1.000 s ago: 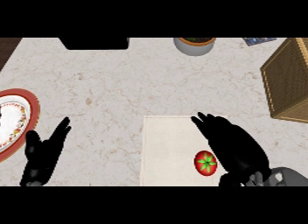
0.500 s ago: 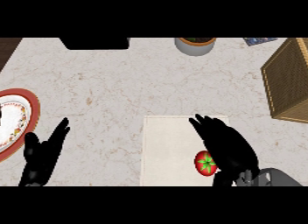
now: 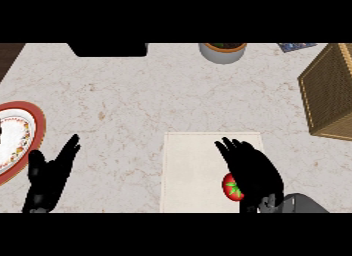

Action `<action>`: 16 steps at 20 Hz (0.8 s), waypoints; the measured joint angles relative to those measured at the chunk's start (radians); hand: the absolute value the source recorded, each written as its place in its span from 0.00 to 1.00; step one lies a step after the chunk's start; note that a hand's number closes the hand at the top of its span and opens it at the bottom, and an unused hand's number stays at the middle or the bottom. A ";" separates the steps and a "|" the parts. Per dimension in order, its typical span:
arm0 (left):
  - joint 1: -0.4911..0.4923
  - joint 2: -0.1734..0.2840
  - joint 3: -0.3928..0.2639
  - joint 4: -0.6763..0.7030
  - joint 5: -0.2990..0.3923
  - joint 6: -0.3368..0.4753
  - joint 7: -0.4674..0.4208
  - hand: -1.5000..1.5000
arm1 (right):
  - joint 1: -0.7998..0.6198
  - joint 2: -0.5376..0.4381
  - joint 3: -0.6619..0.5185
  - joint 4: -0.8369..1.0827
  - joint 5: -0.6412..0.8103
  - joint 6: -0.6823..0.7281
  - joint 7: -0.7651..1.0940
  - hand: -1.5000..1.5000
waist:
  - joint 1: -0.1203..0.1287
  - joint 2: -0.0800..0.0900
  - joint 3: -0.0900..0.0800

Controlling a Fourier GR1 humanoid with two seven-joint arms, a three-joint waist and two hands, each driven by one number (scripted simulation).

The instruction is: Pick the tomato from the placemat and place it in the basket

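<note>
Fingers [image 3: 234,152] of the right hand [image 3: 254,172] stretch nearly straight across the placemat [image 3: 194,170], touching the tomato [image 3: 233,186] without grasping it; left hand [image 3: 47,177] rests released.

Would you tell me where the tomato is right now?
The tomato lies on the placemat low in the head view, right of centre, beside the right hand.

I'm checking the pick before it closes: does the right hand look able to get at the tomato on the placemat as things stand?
Probably yes. The right hand is open and right beside the tomato, partly covering it from the right, on the placemat. Nothing else lies on the mat near it to block the fingers.
</note>
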 measured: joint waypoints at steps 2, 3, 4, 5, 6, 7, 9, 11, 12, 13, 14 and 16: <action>0.004 0.005 0.011 0.001 0.004 -0.019 -0.005 0.50 | 0.003 0.017 -0.001 0.026 0.016 0.003 -0.007 0.00 | 0.001 0.000 0.000; 0.002 0.004 0.017 0.009 0.007 -0.027 -0.011 0.50 | 0.004 0.041 0.010 0.046 0.035 -0.007 -0.007 0.00 | 0.001 0.000 0.000; 0.011 0.011 0.023 -0.001 0.011 -0.035 -0.006 0.50 | 0.019 0.034 0.011 0.041 0.043 -0.010 -0.017 0.00 | 0.001 0.000 0.000; -0.004 0.001 0.022 0.013 0.008 -0.034 0.000 0.50 | 0.030 0.030 0.010 0.046 0.051 -0.014 -0.036 0.00 | -0.001 0.000 0.000; -0.008 -0.007 0.017 0.015 -0.001 -0.031 0.000 0.50 | 0.031 0.036 0.008 0.057 0.060 -0.015 -0.040 0.00 | -0.001 0.000 0.001; -0.005 -0.010 0.018 0.009 -0.006 -0.028 0.002 0.50 | 0.033 0.039 0.003 0.071 0.069 -0.019 -0.055 0.00 | 0.000 0.000 0.001; -0.011 -0.021 0.023 0.020 -0.012 -0.029 -0.004 0.50 | 0.041 0.046 -0.004 0.085 0.085 -0.021 -0.074 0.00 | -0.001 0.000 0.001; -0.006 -0.025 0.025 0.008 -0.020 -0.022 0.009 0.50 | 0.061 0.041 -0.004 0.084 0.103 -0.026 -0.090 0.00 | -0.001 -0.001 0.001; 0.002 -0.025 0.028 0.003 -0.024 -0.024 0.003 0.50 | 0.064 0.046 -0.008 0.091 0.112 -0.029 -0.096 0.00 | -0.001 -0.001 0.001; 0.007 -0.027 0.031 0.004 -0.028 -0.024 -0.005 0.50 | 0.068 0.053 -0.008 0.097 0.121 -0.031 -0.097 1.00 | -0.001 -0.001 0.001; 0.000 -0.031 0.033 0.015 -0.031 -0.028 -0.008 0.50 | 0.066 0.060 -0.008 0.102 0.127 -0.026 -0.101 1.00 | -0.001 -0.001 0.001; 0.002 -0.032 0.037 0.011 -0.034 -0.032 -0.007 0.50 | 0.075 0.053 0.003 0.101 0.154 -0.034 -0.131 1.00 | -0.001 -0.001 0.001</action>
